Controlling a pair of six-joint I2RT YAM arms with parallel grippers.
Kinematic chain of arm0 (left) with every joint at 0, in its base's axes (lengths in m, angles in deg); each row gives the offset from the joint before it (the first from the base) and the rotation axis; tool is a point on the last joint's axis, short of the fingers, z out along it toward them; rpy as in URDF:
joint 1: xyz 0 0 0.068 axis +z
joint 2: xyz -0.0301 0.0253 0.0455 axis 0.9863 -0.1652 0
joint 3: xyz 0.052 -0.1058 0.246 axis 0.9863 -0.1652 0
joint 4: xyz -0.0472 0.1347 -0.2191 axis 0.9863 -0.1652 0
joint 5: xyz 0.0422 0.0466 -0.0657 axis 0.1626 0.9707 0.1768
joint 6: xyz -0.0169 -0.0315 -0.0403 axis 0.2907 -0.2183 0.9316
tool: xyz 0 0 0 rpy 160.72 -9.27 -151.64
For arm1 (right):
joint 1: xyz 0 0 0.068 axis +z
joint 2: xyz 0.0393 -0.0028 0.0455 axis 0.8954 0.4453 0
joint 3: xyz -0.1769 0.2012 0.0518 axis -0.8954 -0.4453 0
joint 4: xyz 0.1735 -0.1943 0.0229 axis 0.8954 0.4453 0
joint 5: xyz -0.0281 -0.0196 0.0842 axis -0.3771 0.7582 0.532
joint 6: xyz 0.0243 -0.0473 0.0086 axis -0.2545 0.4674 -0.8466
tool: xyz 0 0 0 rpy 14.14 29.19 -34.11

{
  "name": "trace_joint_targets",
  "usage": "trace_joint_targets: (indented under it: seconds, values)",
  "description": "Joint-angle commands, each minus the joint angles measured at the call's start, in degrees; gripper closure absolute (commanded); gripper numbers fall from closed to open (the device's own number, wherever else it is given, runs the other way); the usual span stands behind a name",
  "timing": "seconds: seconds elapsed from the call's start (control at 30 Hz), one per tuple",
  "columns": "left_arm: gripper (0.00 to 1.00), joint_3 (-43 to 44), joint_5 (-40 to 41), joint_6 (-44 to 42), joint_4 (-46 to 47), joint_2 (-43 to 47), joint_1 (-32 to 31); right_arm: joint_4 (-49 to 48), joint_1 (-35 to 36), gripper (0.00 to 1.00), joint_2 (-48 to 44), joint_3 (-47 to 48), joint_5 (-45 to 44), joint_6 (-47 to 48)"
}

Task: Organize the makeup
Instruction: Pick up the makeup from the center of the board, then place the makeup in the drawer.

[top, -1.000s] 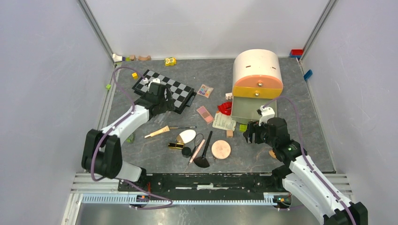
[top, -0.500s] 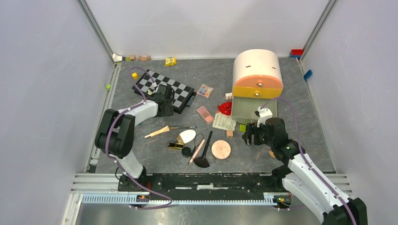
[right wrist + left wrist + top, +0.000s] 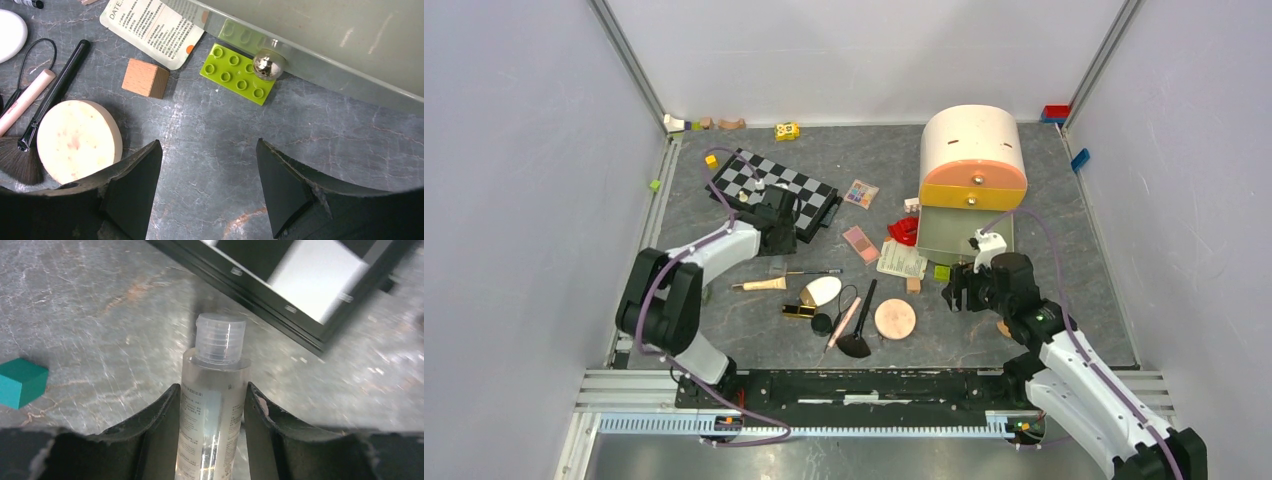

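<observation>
left gripper (image 3: 210,390): jaws wide a sec ago, now closed in on clear bottle (image 3: 215,405), pads hard by both sides, cap poking out front. Its arm has folded back, elbow tucked nearer base. Bottle sits low over table just off checkerboard (image 3: 774,190) edge, teal cube (image 3: 22,382) off to one side. right gripper (image 3: 207,150): same spot as before, jaws apart, nothing btwn them, over bare table btwn round peach compact (image 3: 75,140) & green brick (image 3: 240,75). Compact, black brush (image 3: 55,85), pink stick (image 3: 25,100) unmoved.
</observation>
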Motion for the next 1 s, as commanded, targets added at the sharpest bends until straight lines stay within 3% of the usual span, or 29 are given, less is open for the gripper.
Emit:
trace_joint_targets:
  seconds: [0.0,0.1,0.23,0.47,0.83,0.97]
  values:
    - [0.85,2.87,-0.04,2.11,-3.03,8.53,-6.18,2.74,0.15,0.24,-4.21,4.1,-4.44,-1.47]
    - [0.9,6.51,1.25,3.25,-5.99,12.23,-12.51,5.72,0.17,0.22,-7.41,6.71,-9.51,-2.9]
    - [0.9,9.15,-2.89,7.6,-3.53,15.27,-19.63,9.19,0.15,0.22,-11.53,9.61,-15.32,-5.3]
    - [0.92,17.57,-6.02,9.71,7.26,9.23,-30.86,14.88,0.17,0.22,-18.06,14.27,-22.61,-9.11]
    - [0.95,23.28,-13.86,7.82,31.68,-6.34,-34.61,17.5,0.18,0.24,-24.09,16.65,-24.52,-13.08]
    - [0.95,25.88,-15.06,7.3,35.62,-10.77,-34.58,17.97,0.15,0.24,-24.27,16.82,-24.95,-13.14]
